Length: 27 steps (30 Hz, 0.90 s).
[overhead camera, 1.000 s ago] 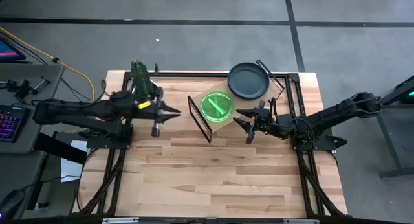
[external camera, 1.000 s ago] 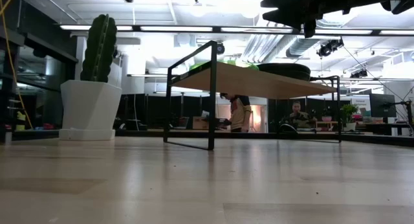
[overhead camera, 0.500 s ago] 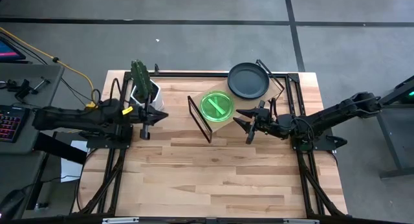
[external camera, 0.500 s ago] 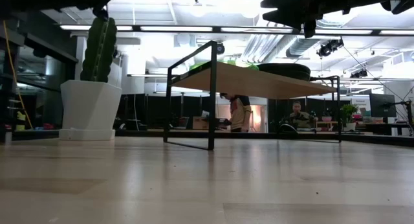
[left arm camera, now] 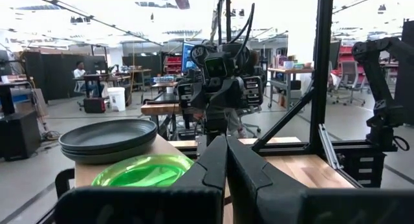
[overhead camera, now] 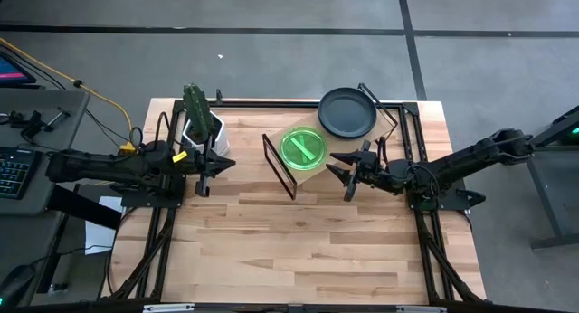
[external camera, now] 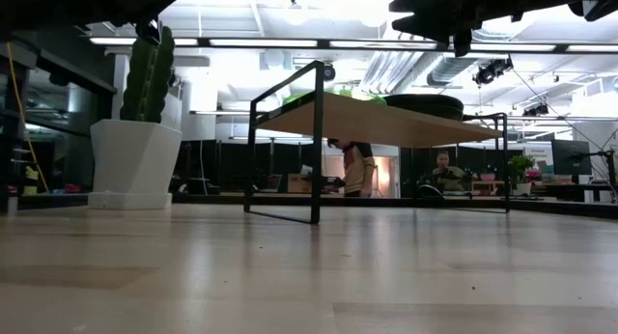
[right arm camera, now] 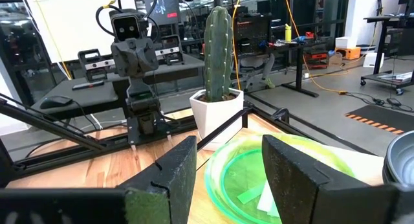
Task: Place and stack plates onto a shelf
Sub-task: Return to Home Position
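The shelf [external camera: 386,124], a wooden board on black wire legs, stands on the table's far middle part. Translucent green plates [overhead camera: 303,149] lie on its left half, and a stack of dark plates [overhead camera: 346,113] lies on its far right end. The left wrist view shows both the green plates [left arm camera: 142,170] and the dark stack [left arm camera: 107,140]. My left gripper [overhead camera: 226,161] is shut and hovers left of the shelf, touching nothing. My right gripper [overhead camera: 333,165] is open, level beside the shelf's right side, with its fingers [right arm camera: 291,166] pointing at the green plates [right arm camera: 272,182].
A white pot [external camera: 135,165] with a tall green cactus [external camera: 150,73] stands at the table's far left, just beyond my left gripper. Bare wooden table [overhead camera: 298,250] stretches across the whole near half. People show in the room behind the table.
My left arm has drawn back toward the table's left edge, away from the shelf, uncovering the cactus pot. The plates and shelf have stayed put.
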{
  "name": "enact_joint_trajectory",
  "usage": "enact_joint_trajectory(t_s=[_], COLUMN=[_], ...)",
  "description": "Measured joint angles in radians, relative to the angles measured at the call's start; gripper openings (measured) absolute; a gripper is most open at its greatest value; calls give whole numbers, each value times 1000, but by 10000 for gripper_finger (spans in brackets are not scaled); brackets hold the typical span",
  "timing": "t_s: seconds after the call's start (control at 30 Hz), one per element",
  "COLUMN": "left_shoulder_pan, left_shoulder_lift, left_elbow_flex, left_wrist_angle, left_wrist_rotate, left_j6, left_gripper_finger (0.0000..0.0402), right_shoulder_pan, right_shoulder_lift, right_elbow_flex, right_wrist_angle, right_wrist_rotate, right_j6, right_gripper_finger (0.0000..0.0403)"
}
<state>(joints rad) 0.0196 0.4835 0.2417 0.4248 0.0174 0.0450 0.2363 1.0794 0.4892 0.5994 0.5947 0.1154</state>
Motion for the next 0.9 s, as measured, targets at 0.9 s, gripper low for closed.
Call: enact_joint_trajectory(t_s=[0.9], left_shoulder_pan=[-1], left_shoulder_lift=[0], left_elbow_flex=[0], left_wrist_angle=[0], left_wrist_rotate=[1], left_j6=[-59], left_gripper_finger=[0], right_shoulder_pan=[0], right_shoulder_lift=[0], right_elbow_flex=[0], right_wrist_angle=[-10], right_wrist_rotate=[0], right_j6=[0], right_gripper_finger=[163])
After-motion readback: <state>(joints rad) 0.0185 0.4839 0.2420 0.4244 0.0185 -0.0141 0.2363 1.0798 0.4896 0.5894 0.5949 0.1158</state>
